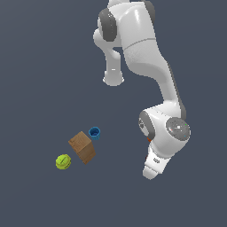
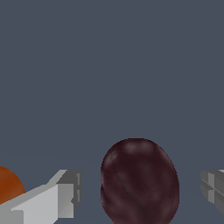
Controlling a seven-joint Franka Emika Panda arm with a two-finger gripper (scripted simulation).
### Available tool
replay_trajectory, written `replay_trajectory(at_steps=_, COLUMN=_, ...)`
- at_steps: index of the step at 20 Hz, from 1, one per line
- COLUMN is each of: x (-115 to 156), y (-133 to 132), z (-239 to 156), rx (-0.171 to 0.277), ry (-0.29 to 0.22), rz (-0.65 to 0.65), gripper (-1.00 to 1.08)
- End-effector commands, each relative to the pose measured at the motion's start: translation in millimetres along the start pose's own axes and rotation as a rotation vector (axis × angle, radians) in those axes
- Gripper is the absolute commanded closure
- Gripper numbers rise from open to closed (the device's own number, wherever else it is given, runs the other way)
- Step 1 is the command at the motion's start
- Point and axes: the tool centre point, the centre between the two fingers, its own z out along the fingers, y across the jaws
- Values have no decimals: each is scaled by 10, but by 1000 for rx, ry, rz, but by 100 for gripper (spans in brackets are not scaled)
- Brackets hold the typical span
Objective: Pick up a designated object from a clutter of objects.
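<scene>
The designated object [image 2: 140, 183], a dark maroon roundish lump, rests on the grey floor in the wrist view. My gripper [image 2: 141, 190] is open, with one grey finger [image 2: 65, 194] on each side of the lump and a gap between each finger and it. Just beyond one finger shows part of the orange-red cup [image 2: 8, 186]. In the exterior view the arm's white hand [image 1: 154, 166] points down and hides the fingers and the lump; only a sliver of orange [image 1: 149, 139] shows beside the wrist.
Toward the exterior view's left lie a brown box [image 1: 82, 147], a small blue cup [image 1: 94, 132] touching its far corner, and a lime-green round object [image 1: 64, 162]. All three lie well apart from the hand.
</scene>
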Motion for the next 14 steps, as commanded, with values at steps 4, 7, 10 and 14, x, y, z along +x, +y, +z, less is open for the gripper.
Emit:
replay_trajectory(at_steps=4, x=-14, y=-14, z=89, rx=6, ry=-7, rz=-1, gripper=108)
replay_trajectory(at_steps=7, x=-14, y=-14, z=89, rx=6, ry=-7, rz=-1, gripper=108)
replay_trajectory(at_steps=10, x=-14, y=-14, z=89, rx=6, ry=-7, rz=-1, gripper=108)
replay_trajectory(at_steps=14, x=23, y=23, z=1, rx=-4, ry=5, rz=0, gripper=108)
